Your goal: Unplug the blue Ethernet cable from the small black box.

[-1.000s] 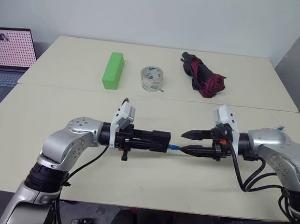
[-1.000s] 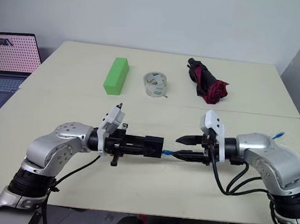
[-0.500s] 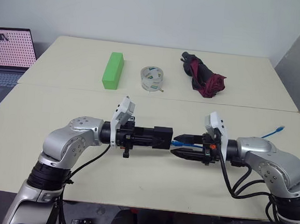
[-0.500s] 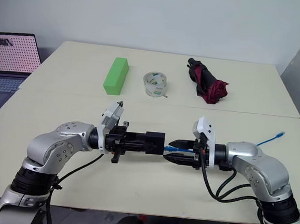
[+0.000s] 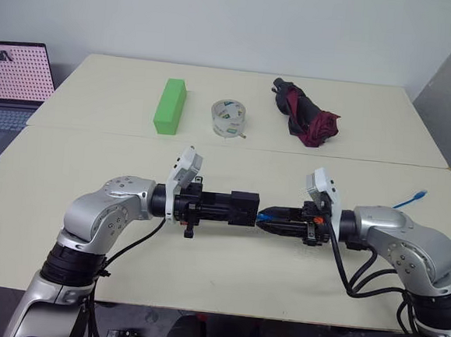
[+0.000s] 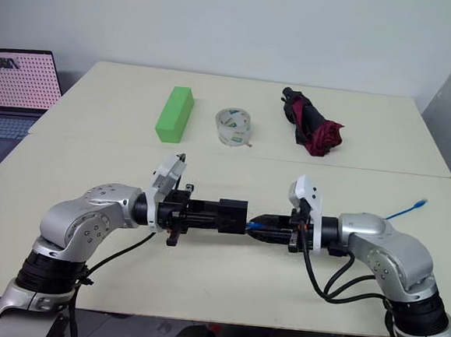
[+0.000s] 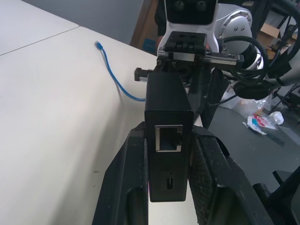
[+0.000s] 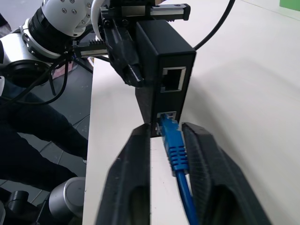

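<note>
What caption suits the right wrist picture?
Right gripper closing around the bright blue Ethernet cable, plugged into the small matte black box.

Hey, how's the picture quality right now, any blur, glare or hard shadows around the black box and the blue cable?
Left eye view: even light, soft shadows, small black box sharp. Right wrist view: blue Ethernet cable plug crisp, near fingers soft. Left wrist view: box port clear, background reasonably sharp; no glare.

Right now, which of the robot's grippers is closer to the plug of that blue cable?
Right. The right gripper is closing its fingers on the blue Ethernet cable just behind the plug. The left gripper clamps the small black box from the far side.
</note>
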